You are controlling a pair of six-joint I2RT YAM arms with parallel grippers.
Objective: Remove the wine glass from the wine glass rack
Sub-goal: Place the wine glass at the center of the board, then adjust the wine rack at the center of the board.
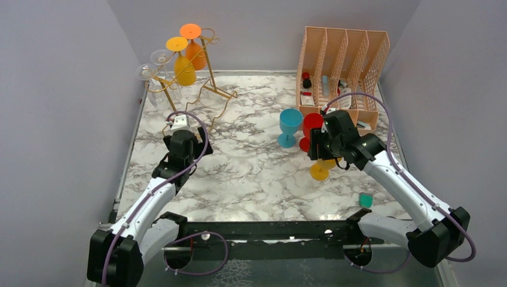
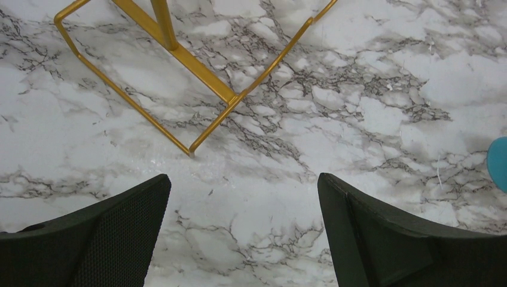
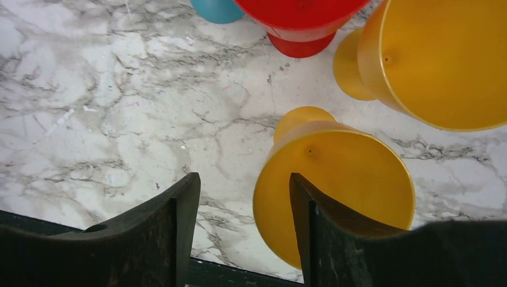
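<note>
Tall gold wire rack [image 1: 210,88] standing back left on the marble table [image 1: 251,173], carrying an orange plastic glass [image 1: 194,52], a yellow plastic glass [image 1: 183,69] and clear glasses [image 1: 154,75], all hanging foot-up. Left gripper [image 1: 181,128] hovering near the rack's base. Right gripper [image 1: 320,149] hanging over a yellow goblet [image 1: 320,172], beside a teal goblet [image 1: 290,125] and a red goblet [image 1: 311,127].

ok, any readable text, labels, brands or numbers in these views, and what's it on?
None readable in any view.
Small items in the peach plastic lattice file organiser: any labels too small to read.
Gold wire wine glass rack: no markings visible.
Nearest yellow plastic goblet: plain, no print.
</note>
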